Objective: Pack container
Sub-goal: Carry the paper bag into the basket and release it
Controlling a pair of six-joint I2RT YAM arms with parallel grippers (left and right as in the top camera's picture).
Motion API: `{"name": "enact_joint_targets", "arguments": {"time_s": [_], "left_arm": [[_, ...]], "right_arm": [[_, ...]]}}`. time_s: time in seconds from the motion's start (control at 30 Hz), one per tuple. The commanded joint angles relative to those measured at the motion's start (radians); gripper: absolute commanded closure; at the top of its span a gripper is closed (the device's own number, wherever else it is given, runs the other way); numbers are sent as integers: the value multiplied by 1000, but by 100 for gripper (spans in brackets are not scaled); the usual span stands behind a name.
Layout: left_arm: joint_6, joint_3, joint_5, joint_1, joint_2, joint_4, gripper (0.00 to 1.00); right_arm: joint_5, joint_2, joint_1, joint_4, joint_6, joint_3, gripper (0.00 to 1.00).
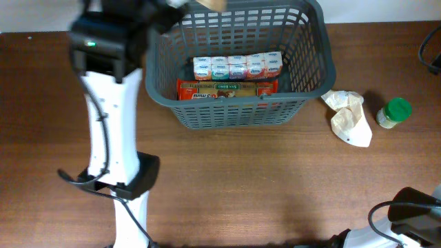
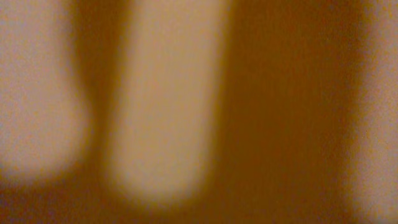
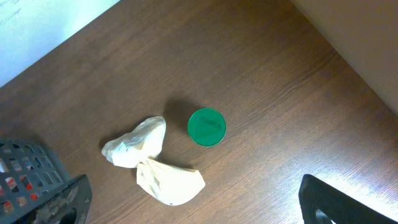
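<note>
The dark grey basket (image 1: 238,110) stands at the back middle of the table; its corner also shows in the right wrist view (image 3: 25,165). Inside lie a row of small white cartons (image 1: 236,67) and a red box (image 1: 227,89). My left arm reaches over the basket's back left corner, with its gripper (image 1: 180,7) next to a tan thing (image 1: 210,3) at the frame's top edge. The left wrist view is only a tan and orange blur. My right gripper (image 3: 199,208) is open and empty above bare table, right of a crumpled cream bag (image 3: 152,162).
The cream bag (image 1: 350,117) and a green-lidded jar (image 1: 394,112) lie right of the basket; the jar's lid also shows in the right wrist view (image 3: 206,127). A black cable (image 1: 433,52) sits at the far right edge. The right arm's base (image 1: 413,210) is at the front right.
</note>
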Motion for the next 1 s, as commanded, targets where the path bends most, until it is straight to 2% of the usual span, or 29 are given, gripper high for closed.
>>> {"name": "enact_joint_targets", "arguments": {"time_s": [0.0,0.13,0.27,0.43,0.47,0.5,0.53,0.6,0.73,0.8,0.97], "left_arm": [[169,-96,50,-95,-21,2,98],[190,-300,56,-159,-21,90,98],[189,-624,185,-202,-21,306,98],[189,-862,208,-276,-21,421,98],[189,-884,208,-283,-21,429,84],[186,-893,208,-289,-21,431,57],[175,-896,206,-293,-21,431,1],[126,-894,180,-294,-23,439,1],[-58,-841,28,-285,-40,454,1],[-140,-783,-54,-269,-61,443,1],[-359,-632,-150,-204,-142,367,1]], "right_arm": [[5,3,-1,1,-3,11,1],[6,3,-1,1,-3,11,1],[6,3,-1,1,-3,11,1],[6,3,-1,0,-3,11,1],[5,3,-1,1,-3,11,1],[6,3,-1,0,-3,11,1],[6,3,-1,1,-3,11,2],[6,3,-1,1,-3,11,1],[6,3,-1,1,-3,11,1],[6,3,-1,1,-3,11,1],[6,3,-1,1,-3,11,1]]}}
